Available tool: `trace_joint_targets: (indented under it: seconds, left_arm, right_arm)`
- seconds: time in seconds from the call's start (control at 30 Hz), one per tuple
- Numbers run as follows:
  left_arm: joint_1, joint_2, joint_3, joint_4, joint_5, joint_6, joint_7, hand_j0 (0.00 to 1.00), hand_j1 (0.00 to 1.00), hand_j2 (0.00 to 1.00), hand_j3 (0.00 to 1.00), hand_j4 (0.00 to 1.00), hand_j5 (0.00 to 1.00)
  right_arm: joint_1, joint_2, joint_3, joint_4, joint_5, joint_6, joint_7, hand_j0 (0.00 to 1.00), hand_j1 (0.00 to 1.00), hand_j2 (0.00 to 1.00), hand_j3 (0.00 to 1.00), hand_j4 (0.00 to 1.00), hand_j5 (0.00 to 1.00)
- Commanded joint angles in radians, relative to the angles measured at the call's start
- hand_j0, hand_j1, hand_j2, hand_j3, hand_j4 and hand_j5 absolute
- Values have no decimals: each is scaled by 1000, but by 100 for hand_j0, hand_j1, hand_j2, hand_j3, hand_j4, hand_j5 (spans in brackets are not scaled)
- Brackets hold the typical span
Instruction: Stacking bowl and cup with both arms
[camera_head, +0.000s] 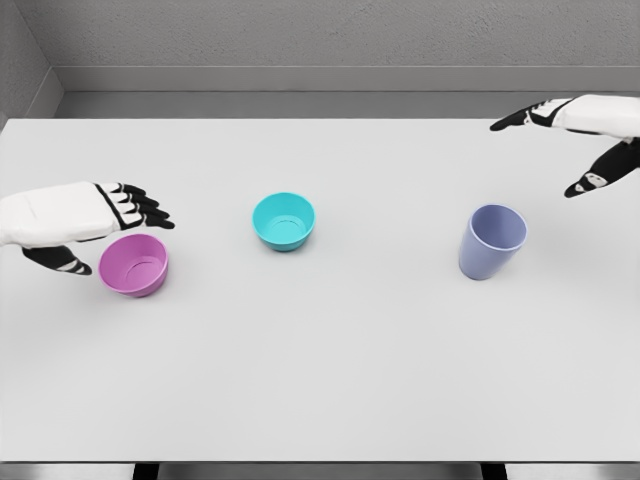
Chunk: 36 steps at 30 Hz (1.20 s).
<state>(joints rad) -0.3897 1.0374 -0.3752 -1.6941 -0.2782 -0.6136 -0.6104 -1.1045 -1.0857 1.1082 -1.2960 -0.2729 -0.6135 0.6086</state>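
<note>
Lavender cup (491, 241) stands upright, mouth up; bowls (283, 220) likewise.

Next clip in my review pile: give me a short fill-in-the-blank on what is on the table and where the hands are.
1. The bowl in the middle of the table is coloured ____.
2. The left hand hovers over the ____ bowl.
3. The lavender cup stands ____, its opening facing up.
4. The right hand holds ____; its fingers are spread.

Missing words: teal; pink; upright; nothing
</note>
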Motion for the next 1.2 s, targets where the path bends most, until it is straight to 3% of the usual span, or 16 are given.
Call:
trace_joint_targets:
  seconds: [0.0,0.2,0.3,0.47,0.53,0.73,0.97,1.17]
  left_arm:
    - [0,-10,-1,-4,-13,3,0,100,100,100,100,100,100]
    - [3,6,-5,7,-26,3,0,100,100,100,100,100,100]
    - [-12,33,-8,10,-47,3,0,100,100,100,100,100,100]
    - [-28,26,-8,10,-32,3,0,100,100,100,100,100,100]
    - [-29,26,-64,27,-32,3,0,100,100,100,100,100,100]
    - [-29,9,-67,27,-24,3,0,100,100,100,100,100,100]
    - [-34,13,-65,13,-38,3,0,100,100,100,100,100,100]
    - [-34,10,-67,28,-39,3,0,100,100,100,100,100,100]
  right_arm:
    - [0,4,1,1,-19,3,2,100,100,100,100,100,100]
    - [2,9,5,4,-9,3,2,100,100,100,100,100,100]
    - [2,61,19,40,41,3,2,100,100,100,100,100,100]
    - [0,50,22,37,84,3,2,100,100,100,100,100,100]
    - [0,50,32,35,83,3,2,100,100,100,100,100,100]
    - [3,47,44,26,83,3,2,100,100,100,100,100,100]
    - [20,20,55,-59,84,3,2,100,100,100,100,100,100]
    - [48,18,55,-80,83,3,2,100,100,100,100,100,100]
